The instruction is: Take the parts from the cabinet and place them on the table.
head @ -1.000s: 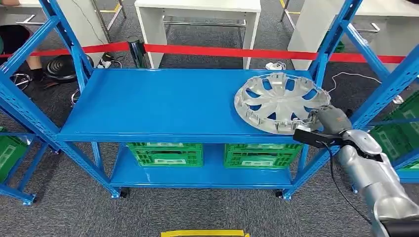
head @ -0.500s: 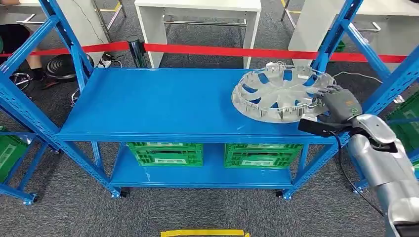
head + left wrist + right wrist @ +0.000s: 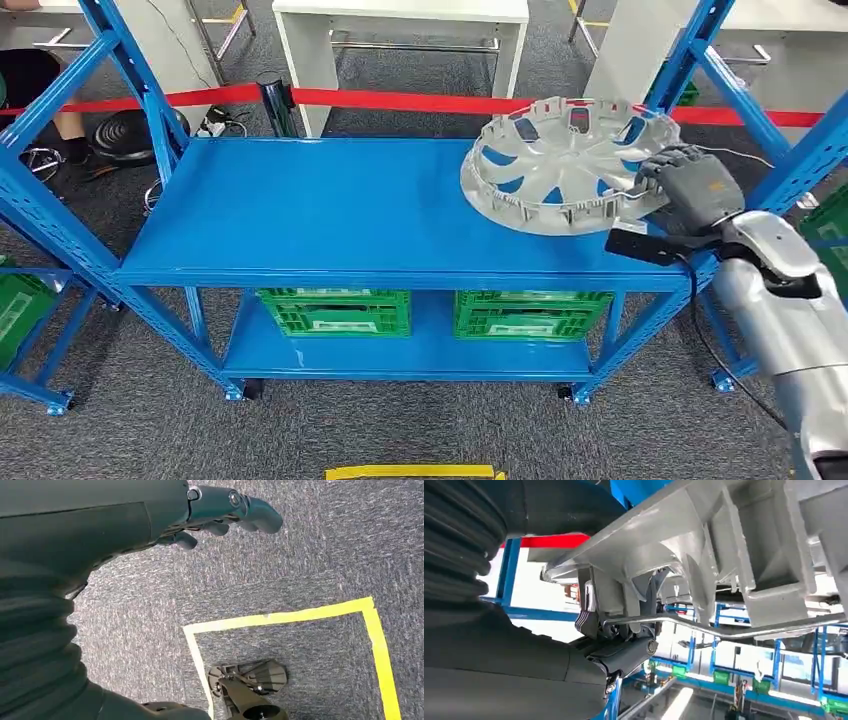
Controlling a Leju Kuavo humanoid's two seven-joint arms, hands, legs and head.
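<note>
A silver wheel cover (image 3: 560, 160) hangs tilted above the right end of the blue cabinet shelf (image 3: 330, 215), its hollow ribbed side facing up. My right hand (image 3: 692, 188) grips its right rim. In the right wrist view the cover's grey ribs and wire ring (image 3: 724, 555) sit close over the right hand (image 3: 614, 650), whose fingers clasp the rim. My left hand (image 3: 220, 510) hangs over grey carpet with curled fingers and holds nothing.
Two green crates (image 3: 335, 312) (image 3: 530, 315) stand on the lower shelf. Blue uprights (image 3: 690, 60) flank the shelf. A red barrier tape (image 3: 420, 102) and white tables (image 3: 400, 30) lie behind it. Yellow floor tape (image 3: 295, 617) marks the carpet.
My right hand has lifted the wheel cover off the shelf and tipped it up; it lay flat one second ago.
</note>
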